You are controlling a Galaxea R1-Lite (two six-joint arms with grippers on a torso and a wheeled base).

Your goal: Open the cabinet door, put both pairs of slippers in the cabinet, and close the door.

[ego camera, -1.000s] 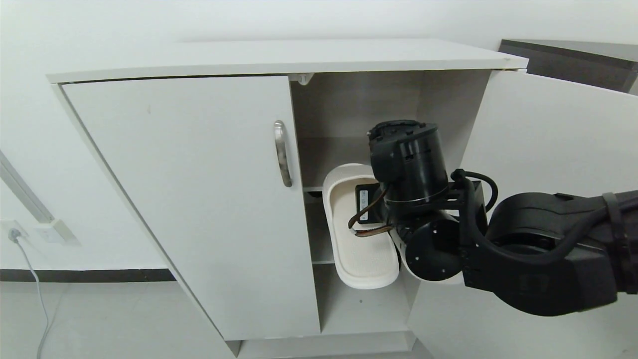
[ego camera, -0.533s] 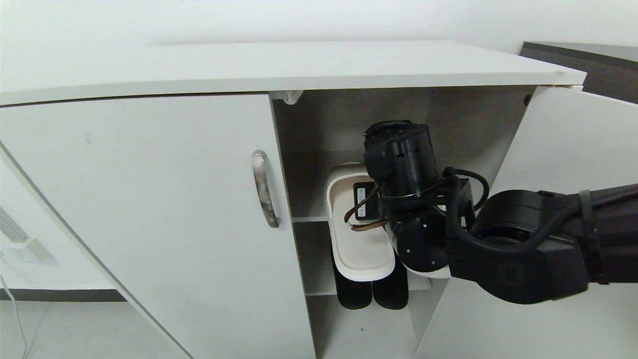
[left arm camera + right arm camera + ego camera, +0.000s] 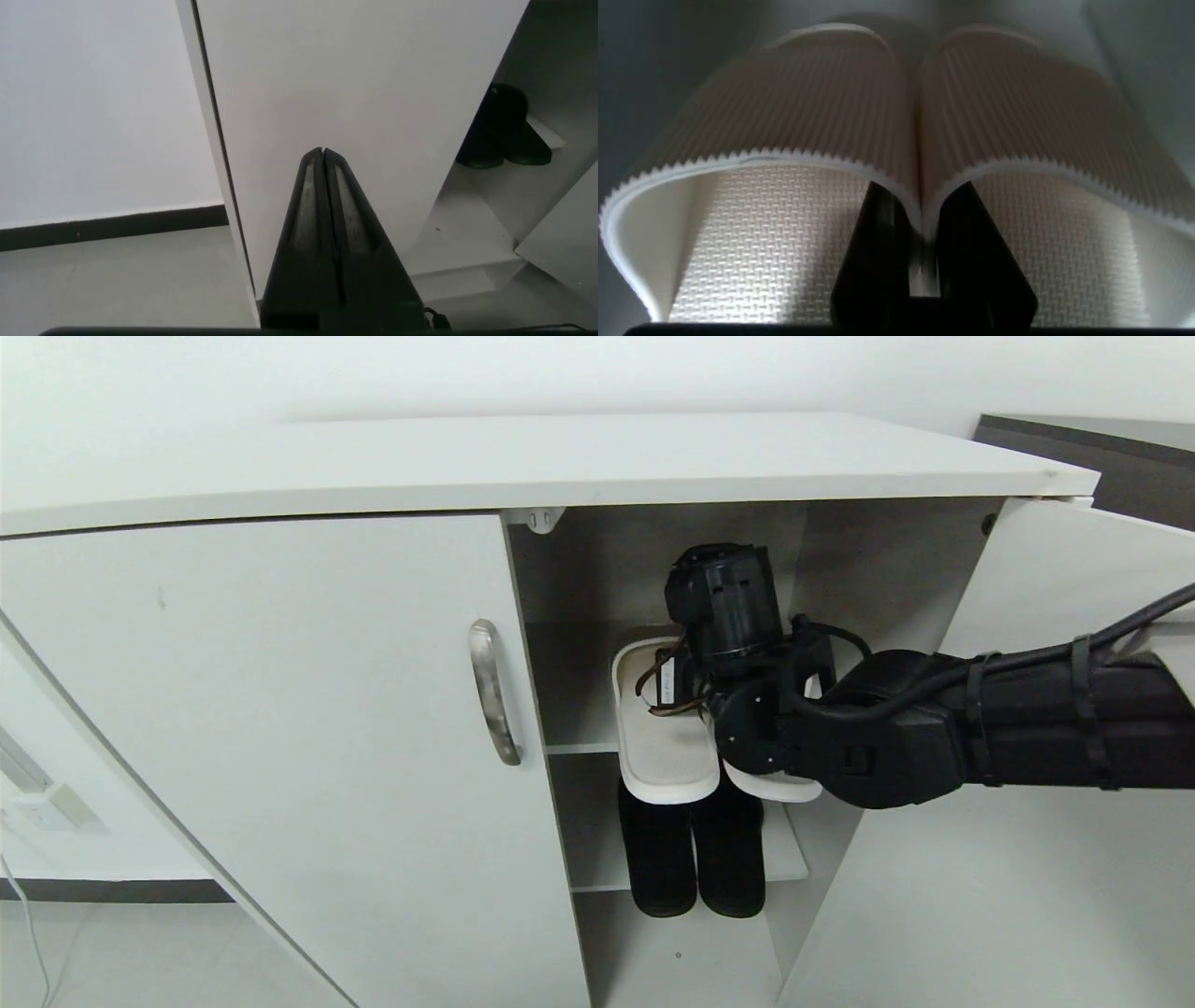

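Observation:
The white cabinet (image 3: 560, 457) has its left door (image 3: 280, 737) closed and its right door (image 3: 1027, 859) swung open. My right arm reaches into the open half. In the right wrist view my right gripper (image 3: 922, 233) is shut on the touching inner edges of the white slippers (image 3: 785, 140). The white slippers (image 3: 663, 747) lie at the upper shelf level, heels sticking out past its front edge. A pair of black slippers (image 3: 695, 859) sits on the shelf below, also seen past the left door as black slippers (image 3: 505, 131). My left gripper (image 3: 322, 154) is shut and empty, facing the closed left door.
The left door carries a metal handle (image 3: 493, 691). The cabinet's bottom compartment (image 3: 672, 961) lies under the black slippers. The open right door stands close beside my right arm. A wall socket (image 3: 37, 807) is low at the far left.
The view shifted closer to the cabinet after the first frame. My right arm has pushed the white slippers deeper in, toward the upper shelf.

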